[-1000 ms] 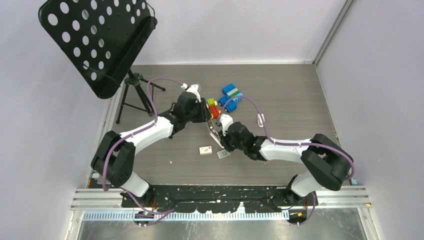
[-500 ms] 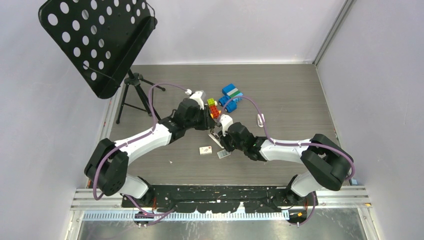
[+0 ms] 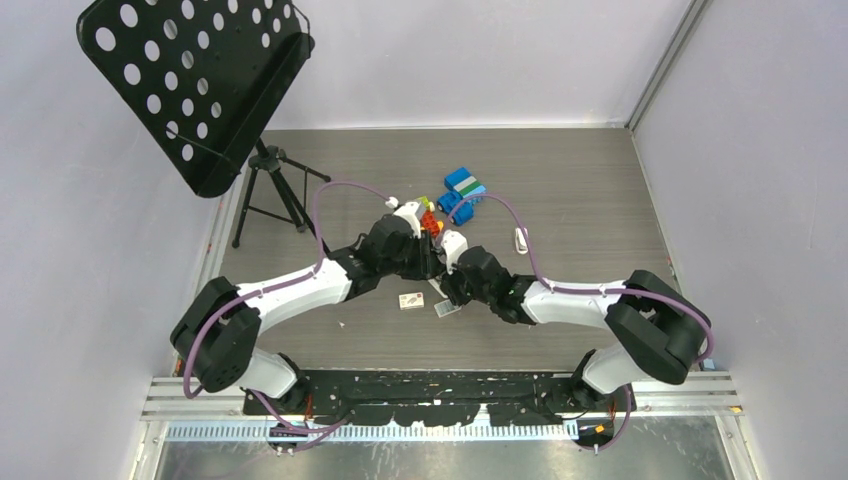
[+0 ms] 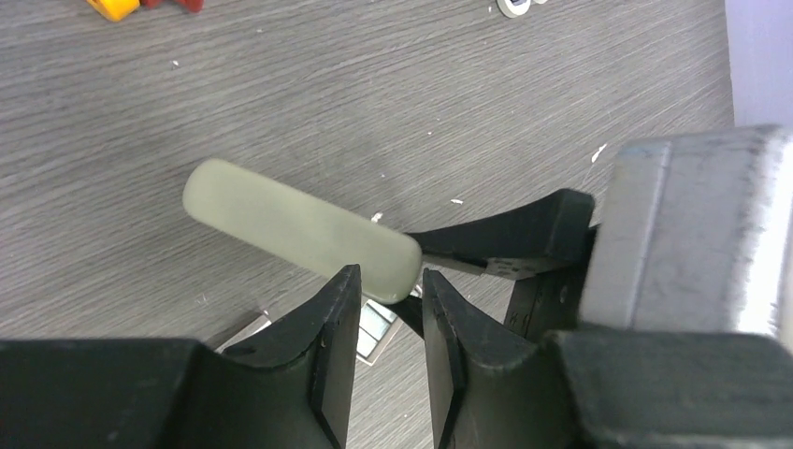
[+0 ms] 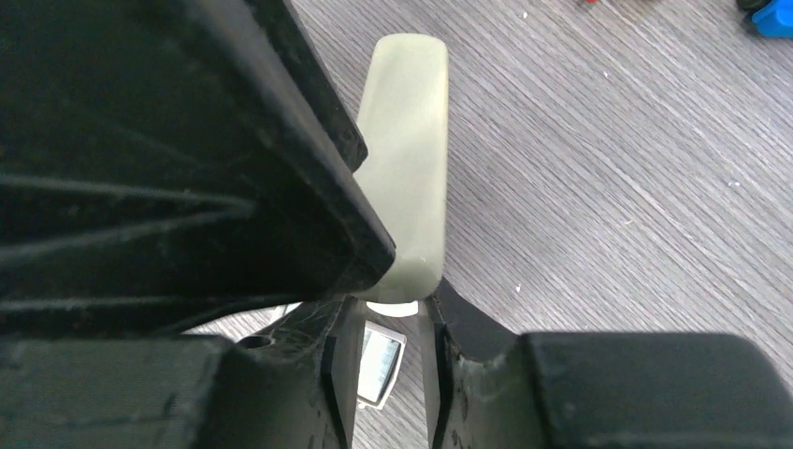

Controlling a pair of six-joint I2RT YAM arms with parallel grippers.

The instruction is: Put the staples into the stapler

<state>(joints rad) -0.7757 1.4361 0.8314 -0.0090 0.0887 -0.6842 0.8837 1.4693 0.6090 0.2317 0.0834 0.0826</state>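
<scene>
The stapler (image 4: 290, 224) is a small bar with a grey-beige top, held just above the table between my two grippers; it also shows in the right wrist view (image 5: 404, 168). My right gripper (image 5: 393, 304) is shut on its near end. My left gripper (image 4: 391, 276) has come in from the other side, with its fingertips (image 4: 341, 290) a narrow gap apart on either side of that same end. In the top view the left gripper (image 3: 427, 262) and right gripper (image 3: 443, 283) meet and hide the stapler. The staples (image 3: 446, 309) lie flat on the table below (image 4: 374, 329) (image 5: 379, 360).
A small whitish box (image 3: 410, 299) lies left of the staples. Coloured toy blocks (image 3: 428, 218) and blue ones (image 3: 462, 188) sit behind the grippers. A small white claw-shaped piece (image 3: 520, 239) lies to the right. A black music stand (image 3: 200, 80) on a tripod (image 3: 270, 190) stands at the far left.
My left arm has swung right and nearer, bringing its gripper onto the stapler's end. The right gripper has stayed in place with the stapler.
</scene>
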